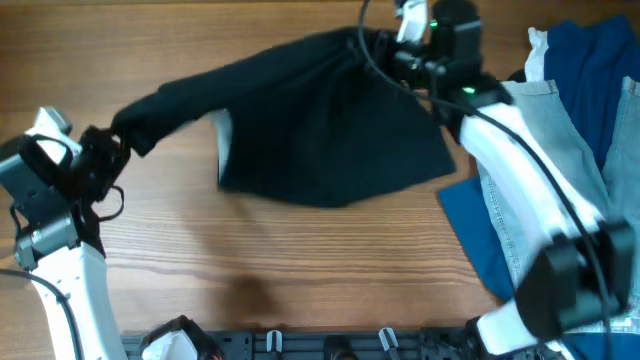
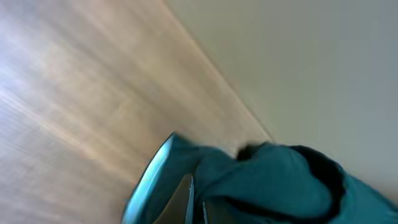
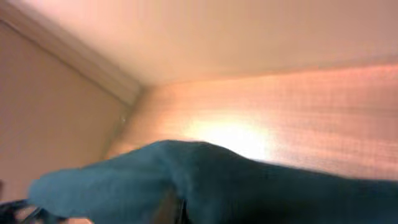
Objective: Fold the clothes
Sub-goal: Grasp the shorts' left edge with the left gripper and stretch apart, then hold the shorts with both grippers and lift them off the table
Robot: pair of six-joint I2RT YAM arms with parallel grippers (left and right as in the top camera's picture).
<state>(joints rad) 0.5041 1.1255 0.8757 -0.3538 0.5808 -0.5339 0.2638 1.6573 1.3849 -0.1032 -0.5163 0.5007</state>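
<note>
Wooden table (image 1: pixel 300 270) fills the overhead view; a pale wall shows beyond its edge in both wrist views. Shorts (image 1: pixel 330 130) hang stretched between the two arms. One corner is drawn out toward the left edge, another part is gathered at the far edge, and the middle sags onto the table centre. A white tag (image 1: pixel 223 130) shows on the left side of the sagging part. Jeans (image 1: pixel 545 170) and blue cloth (image 1: pixel 590 60) lie unfolded along the right edge.

Left gripper (image 1: pixel 108 150) pinches the drawn-out corner; its wrist view shows cloth bunched against one finger (image 2: pixel 146 186). Right gripper (image 1: pixel 385 48) is wrapped in cloth in its wrist view, so the jaws are hidden. The tight gather seen from overhead is being let go as the jaws open.

Probable faults from this state:

1. Slip. The left hold appears to take only a thin bunch of cloth. More tension could pull it free and drop that side in a heap.
2. Skewed fold. The two grippers sit at unequal heights and angles, so the shorts may land creased.
3. Blind placement. Cloth covers the right wrist camera.
4. Snagging. The right arm passes above the jeans and could drag them.
5. Overhang. Cloth released at the left edge may slide off.
</note>
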